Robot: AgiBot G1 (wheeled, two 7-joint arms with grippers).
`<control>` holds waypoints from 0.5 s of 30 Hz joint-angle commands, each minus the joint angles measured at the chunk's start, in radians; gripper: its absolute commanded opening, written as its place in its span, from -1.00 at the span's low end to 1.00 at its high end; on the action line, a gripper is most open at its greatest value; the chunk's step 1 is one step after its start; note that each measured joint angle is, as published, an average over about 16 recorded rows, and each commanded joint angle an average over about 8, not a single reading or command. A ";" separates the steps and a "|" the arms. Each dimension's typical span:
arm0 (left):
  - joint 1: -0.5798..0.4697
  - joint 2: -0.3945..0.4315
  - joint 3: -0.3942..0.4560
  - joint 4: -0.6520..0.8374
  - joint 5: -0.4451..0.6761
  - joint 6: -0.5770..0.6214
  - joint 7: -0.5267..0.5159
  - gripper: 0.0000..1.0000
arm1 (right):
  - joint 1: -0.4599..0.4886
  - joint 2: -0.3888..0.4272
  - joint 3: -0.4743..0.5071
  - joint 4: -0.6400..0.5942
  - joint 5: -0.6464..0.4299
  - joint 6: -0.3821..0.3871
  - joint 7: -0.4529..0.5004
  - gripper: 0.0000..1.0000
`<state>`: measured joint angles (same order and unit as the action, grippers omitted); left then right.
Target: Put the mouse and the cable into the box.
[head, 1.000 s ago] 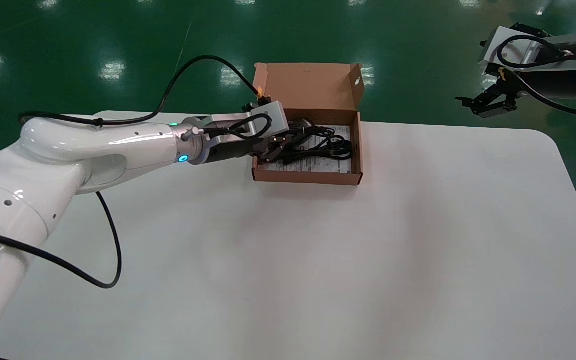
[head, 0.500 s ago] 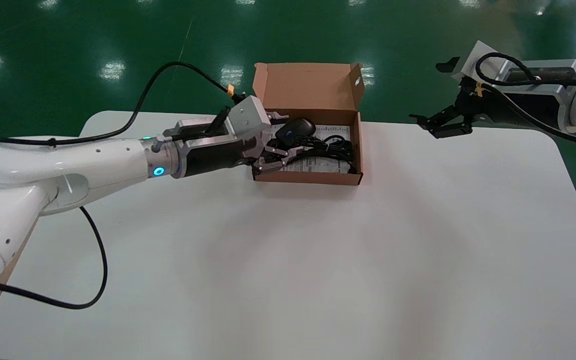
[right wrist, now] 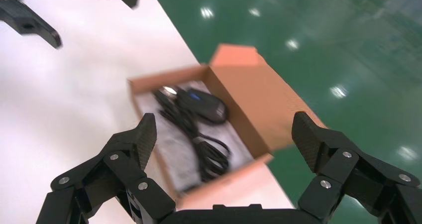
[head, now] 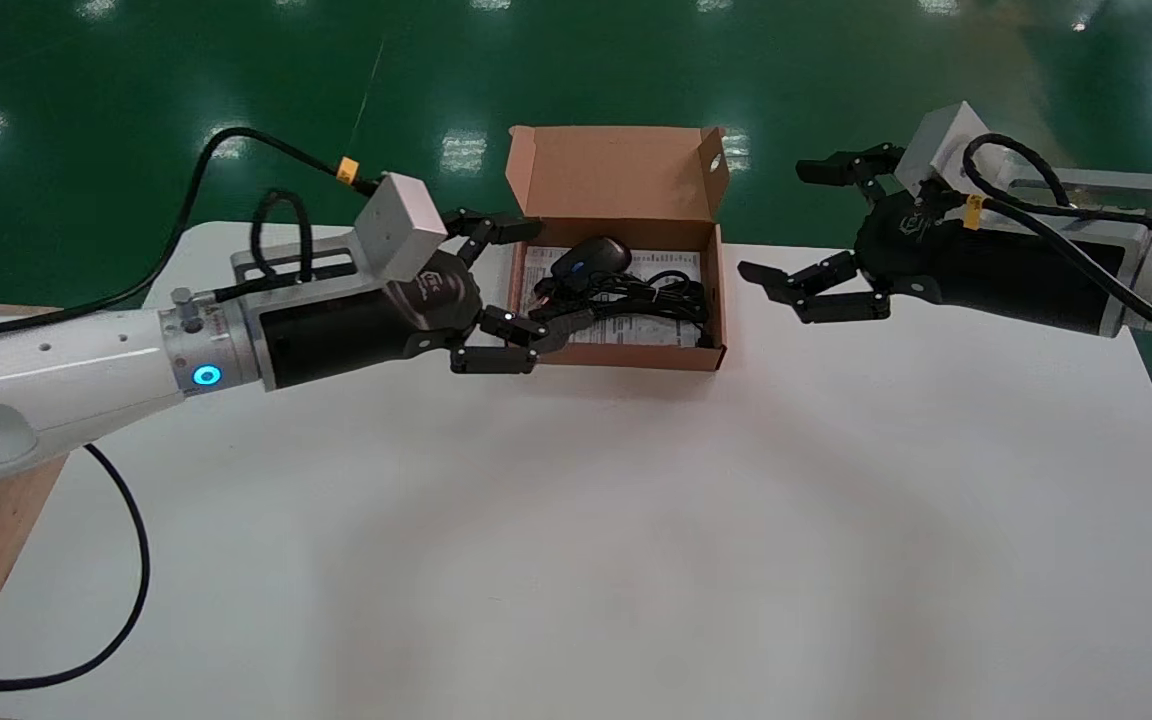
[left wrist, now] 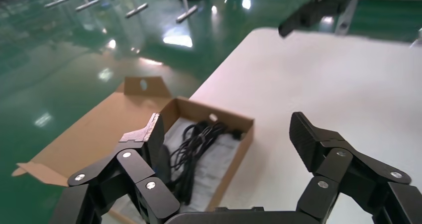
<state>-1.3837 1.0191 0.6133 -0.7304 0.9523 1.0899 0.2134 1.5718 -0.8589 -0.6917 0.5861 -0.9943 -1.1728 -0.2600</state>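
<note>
Both items sit in the box (head: pixel 616 357): mouse (head: pixel 591 257) at 11 o'clock, cable (head: pixel 641 293) sprawled toward 4. My left gripper (head: pixel 526 290) at 9 and right gripper (head: pixel 781 238) at 3 gape empty. Mouse looks light, slick, so I'd pinch its flanks. Cable's limp, so I'd grab mid-bundle.

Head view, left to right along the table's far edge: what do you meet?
The left gripper, open → box, holding mouse and cable → right gripper, open, clear of the box.
</note>
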 commanded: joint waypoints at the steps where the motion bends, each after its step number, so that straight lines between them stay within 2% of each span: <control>1: 0.019 -0.025 -0.021 -0.034 -0.014 0.025 -0.025 1.00 | -0.030 0.015 0.025 0.042 0.016 -0.020 0.027 1.00; 15: 0.152 -0.200 -0.164 -0.272 -0.109 0.199 -0.197 1.00 | -0.240 0.120 0.199 0.337 0.127 -0.156 0.216 1.00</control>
<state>-1.2320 0.8190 0.4496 -1.0021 0.8436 1.2890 0.0167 1.3318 -0.7393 -0.4928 0.9231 -0.8670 -1.3286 -0.0439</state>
